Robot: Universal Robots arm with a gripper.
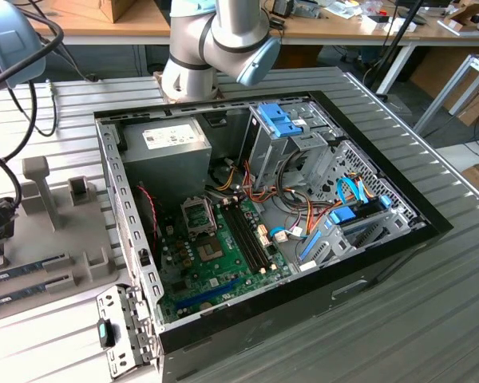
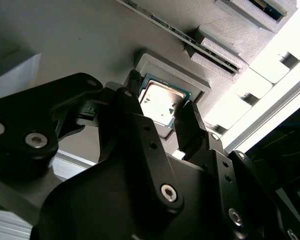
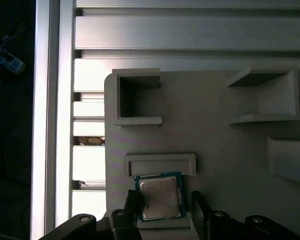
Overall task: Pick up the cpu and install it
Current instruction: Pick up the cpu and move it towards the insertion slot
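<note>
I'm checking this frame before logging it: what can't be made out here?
1. Second wrist view: the cpu has its near edge hidden behind the gripper, jaws open either side.
2. Exterior view: the socket is too small to tell whether it is empty.
3. Exterior view: the arm is cut off by the top edge.

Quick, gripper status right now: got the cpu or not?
Gripper: open, one finger on each side of the cpu, which sits in its grey holder; not gripped yet.
</note>
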